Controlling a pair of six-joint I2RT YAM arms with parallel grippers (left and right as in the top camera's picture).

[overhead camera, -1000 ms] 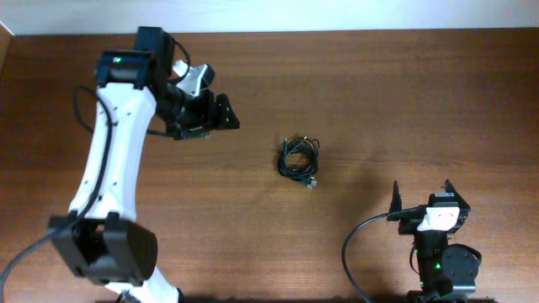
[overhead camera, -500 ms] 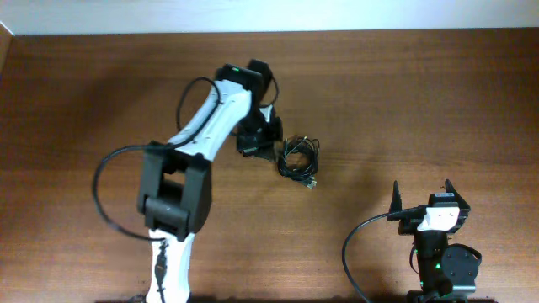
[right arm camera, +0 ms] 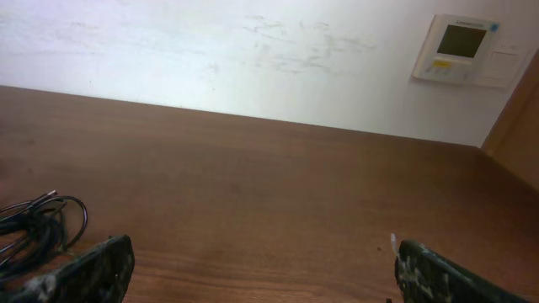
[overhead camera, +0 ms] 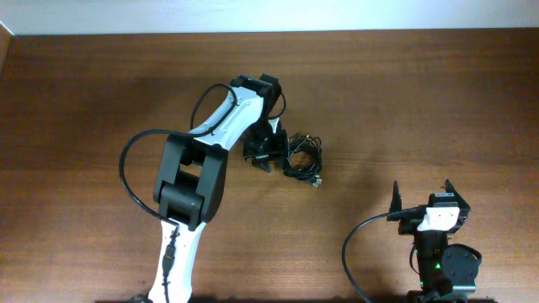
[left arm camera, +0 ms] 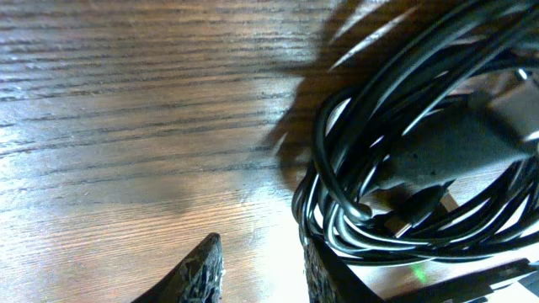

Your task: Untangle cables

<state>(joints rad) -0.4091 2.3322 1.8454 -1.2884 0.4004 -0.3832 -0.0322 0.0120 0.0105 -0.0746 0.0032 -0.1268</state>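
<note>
The cables (overhead camera: 301,157) lie as one tight little bundle near the middle of the table (overhead camera: 421,93). The untangling looks barely begun: no strand has been drawn free, and every loop sits wound through the others. In the left wrist view the cables (left arm camera: 396,177) are thin, glossy black wires of round section. They are coiled in overlapping rings around a matte, moulded plug body (left arm camera: 455,143). One small plug end (overhead camera: 313,182) pokes out on the side toward the right arm.

The left pincer (overhead camera: 271,160) sits low at the bundle's left side, its jaws partly open with only bare wood between them. One rough-textured black fingertip (left arm camera: 328,278) is just against the outermost loop, and the pincer holds nothing. The right pincer (overhead camera: 423,194) is well apart near the table's edge, spread wide and empty. The table is smooth brown wood with fine straight grain and a soft sheen.
</note>
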